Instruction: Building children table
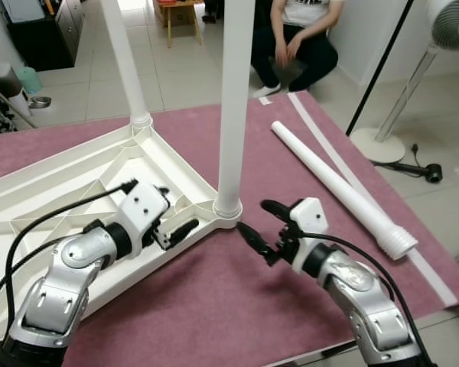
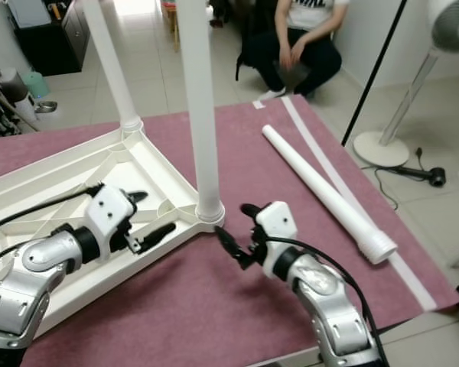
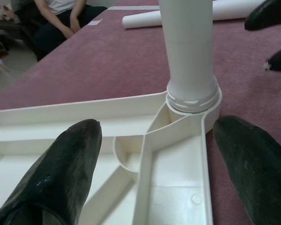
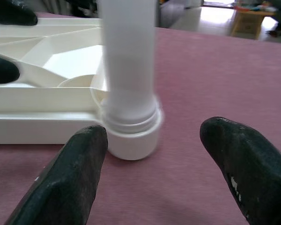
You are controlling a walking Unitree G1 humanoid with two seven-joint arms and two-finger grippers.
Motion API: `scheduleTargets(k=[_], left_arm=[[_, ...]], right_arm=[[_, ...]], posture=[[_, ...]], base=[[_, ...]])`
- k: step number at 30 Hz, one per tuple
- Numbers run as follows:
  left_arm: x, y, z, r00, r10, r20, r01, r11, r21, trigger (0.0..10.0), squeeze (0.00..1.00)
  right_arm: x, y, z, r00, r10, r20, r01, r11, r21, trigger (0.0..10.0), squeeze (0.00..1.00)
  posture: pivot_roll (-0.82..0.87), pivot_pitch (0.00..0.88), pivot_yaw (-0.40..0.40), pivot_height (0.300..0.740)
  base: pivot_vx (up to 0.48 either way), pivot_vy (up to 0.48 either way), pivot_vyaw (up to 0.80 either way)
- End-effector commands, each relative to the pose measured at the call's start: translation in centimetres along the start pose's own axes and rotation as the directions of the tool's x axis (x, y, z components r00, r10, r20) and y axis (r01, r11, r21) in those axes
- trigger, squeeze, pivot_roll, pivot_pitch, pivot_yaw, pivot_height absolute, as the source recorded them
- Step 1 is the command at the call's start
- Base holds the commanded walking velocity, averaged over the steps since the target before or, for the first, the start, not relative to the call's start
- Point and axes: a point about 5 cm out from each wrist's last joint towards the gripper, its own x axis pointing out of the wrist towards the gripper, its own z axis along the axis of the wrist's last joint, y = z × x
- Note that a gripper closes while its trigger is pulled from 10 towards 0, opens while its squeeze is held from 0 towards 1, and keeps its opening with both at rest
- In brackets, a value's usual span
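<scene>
White plastic tabletop [image 1: 76, 172], upside down on the mauve carpet [image 1: 214, 306], ribbed underside up. Left gripper [image 1: 168, 214]: fingers spread, empty, over the tabletop's near corner. White cylindrical leg [image 1: 236, 99]: upright, seated in that corner socket. Right gripper [image 1: 262, 223]: fingers spread, empty, just beside the socket. Loose white leg [image 1: 336, 186]: lying on the carpet, right.
</scene>
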Motion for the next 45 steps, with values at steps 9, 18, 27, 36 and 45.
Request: scheduleTargets(k=[9,18,27,36,45], left_arm=[[0.07,0.32,-0.1,0.998,0.056,-0.013,-0.056,0.998,0.008,10.0,0.0],[0.07,0.32,-0.1,0.998,0.056,-0.013,-0.056,0.998,0.008,10.0,0.0],[0.07,0.32,-0.1,0.998,0.056,-0.013,-0.056,0.998,0.008,10.0,0.0],[0.07,0.32,-0.1,0.998,0.056,-0.013,-0.056,0.998,0.008,10.0,0.0],[0.07,0.32,-0.1,0.998,0.056,-0.013,-0.056,0.998,0.008,10.0,0.0]], right_arm=[[0.13,0.84,0.52,0.998,0.063,0.022,-0.063,0.998,0.004,10.0,0.0],[0.13,0.84,0.52,0.998,0.063,0.022,-0.063,0.998,0.004,10.0,0.0],[0.13,0.84,0.52,0.998,0.063,0.022,-0.063,0.998,0.004,10.0,0.0],[0.13,0.84,0.52,0.998,0.063,0.022,-0.063,0.998,0.004,10.0,0.0],[0.13,0.84,0.52,0.998,0.063,0.022,-0.063,0.998,0.004,10.0,0.0]], posture=[[0.01,0.0,0.095,0.74],[0.01,0.0,0.095,0.74],[0.01,0.0,0.095,0.74],[0.01,0.0,0.095,0.74],[0.01,0.0,0.095,0.74]], base=[[0.0,0.0,0.0],[0.0,0.0,0.0],[0.0,0.0,0.0],[0.0,0.0,0.0],[0.0,0.0,0.0]])
